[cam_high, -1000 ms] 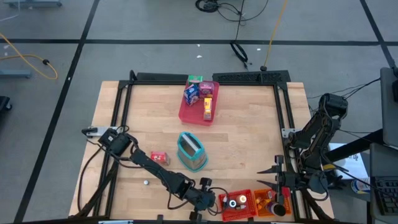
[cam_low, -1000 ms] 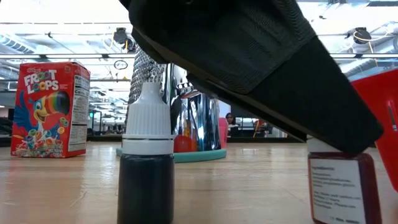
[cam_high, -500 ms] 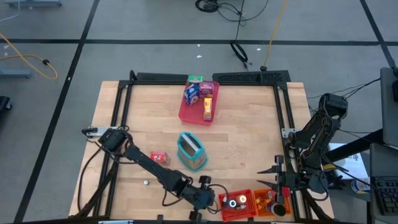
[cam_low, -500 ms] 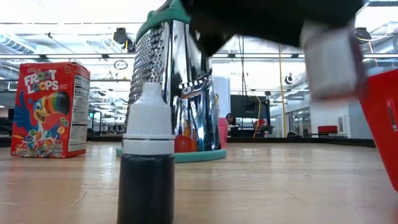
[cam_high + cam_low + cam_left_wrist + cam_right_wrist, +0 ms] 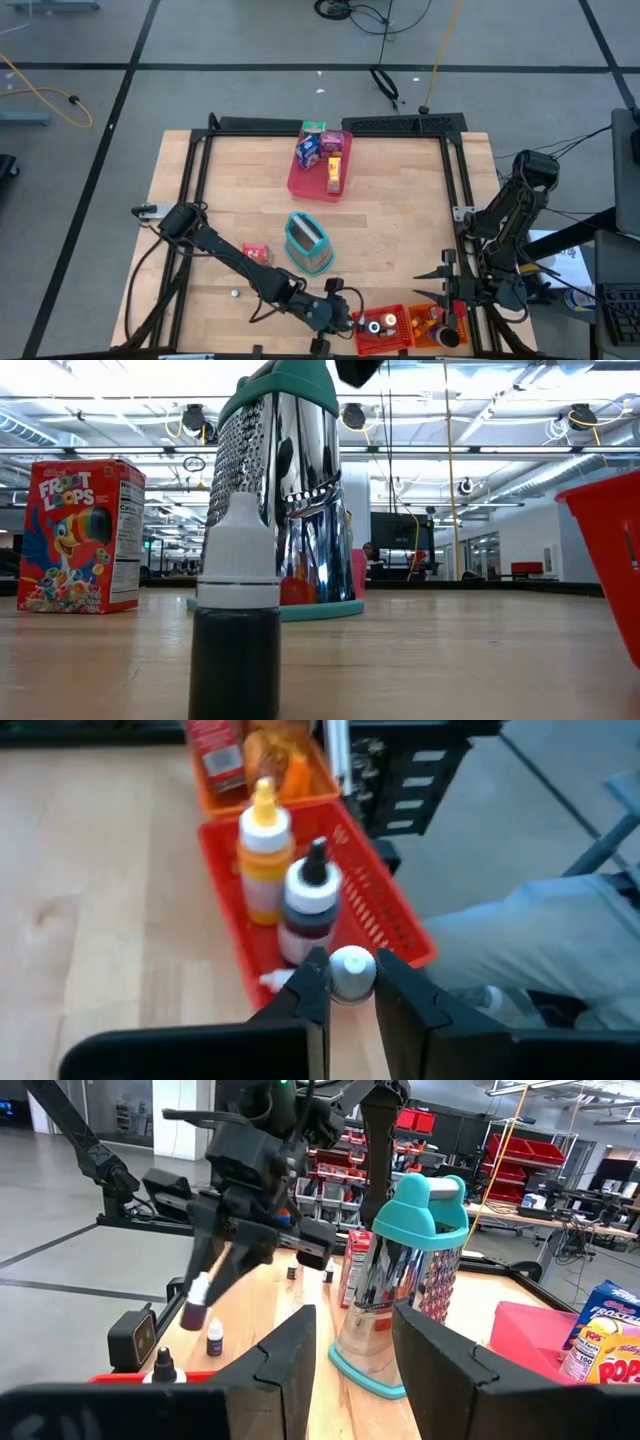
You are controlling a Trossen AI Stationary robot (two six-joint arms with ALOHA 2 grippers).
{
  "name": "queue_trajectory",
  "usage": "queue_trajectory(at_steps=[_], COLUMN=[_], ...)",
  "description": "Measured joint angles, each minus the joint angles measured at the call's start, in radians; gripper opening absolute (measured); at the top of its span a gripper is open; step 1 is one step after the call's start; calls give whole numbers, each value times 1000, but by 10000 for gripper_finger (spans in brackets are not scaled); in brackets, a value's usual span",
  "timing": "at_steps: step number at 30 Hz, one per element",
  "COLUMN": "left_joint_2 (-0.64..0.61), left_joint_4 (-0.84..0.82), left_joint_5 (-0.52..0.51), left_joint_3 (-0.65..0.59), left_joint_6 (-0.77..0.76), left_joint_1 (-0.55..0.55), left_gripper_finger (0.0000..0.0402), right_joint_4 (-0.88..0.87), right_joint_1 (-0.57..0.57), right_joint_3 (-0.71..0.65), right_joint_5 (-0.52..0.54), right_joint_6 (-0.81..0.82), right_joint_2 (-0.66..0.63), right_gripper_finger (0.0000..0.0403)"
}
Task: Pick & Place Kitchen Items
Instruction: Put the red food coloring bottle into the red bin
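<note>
Left gripper point(image 5: 348, 988) clenched on a small white-capped bottle point(image 5: 351, 970), above the red bin point(image 5: 400, 925); light, rigid, likely slippery; best held at its cap; right gripper point(image 5: 352, 1342) parted, empty, waiting above the table.

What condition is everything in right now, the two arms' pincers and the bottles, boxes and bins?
Left pincer: shut on a small white-capped bottle, above the red bin.
Right pincer: open, empty.
Red bin: holds two upright bottles.
Grater: upright.
Cereal box: upright on the table.
Dark bottle: upright, capped.
Pink tray: holds several packets.
</note>
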Motion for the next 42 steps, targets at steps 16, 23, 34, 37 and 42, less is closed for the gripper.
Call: queue_trajectory(at_steps=[16, 23, 34, 37, 42], left_joint_2=[31, 48, 91, 92, 92], left_joint_4=[76, 146, 150, 136, 152], left_joint_5=[22, 31, 47, 51, 51], left_joint_3=[0, 2, 1, 0, 0], left_joint_6=[-10, -3, -15, -18, -21], left_joint_1=[36, 36, 51, 52, 52], left_gripper_finger=[40, 45, 53, 57, 59], right_joint_4=[0, 0, -8, -7, -8], right_joint_1=[0, 0, -1, -1, -1], right_joint_3=[0, 0, 0, 0, 0], right_joint_5=[0, 0, 1, 0, 0], right_joint_6=[0, 0, 6, 7, 7], right_joint_2=[0, 0, 0, 0, 0], right_gripper_finger=[125, 125, 125, 125, 125])
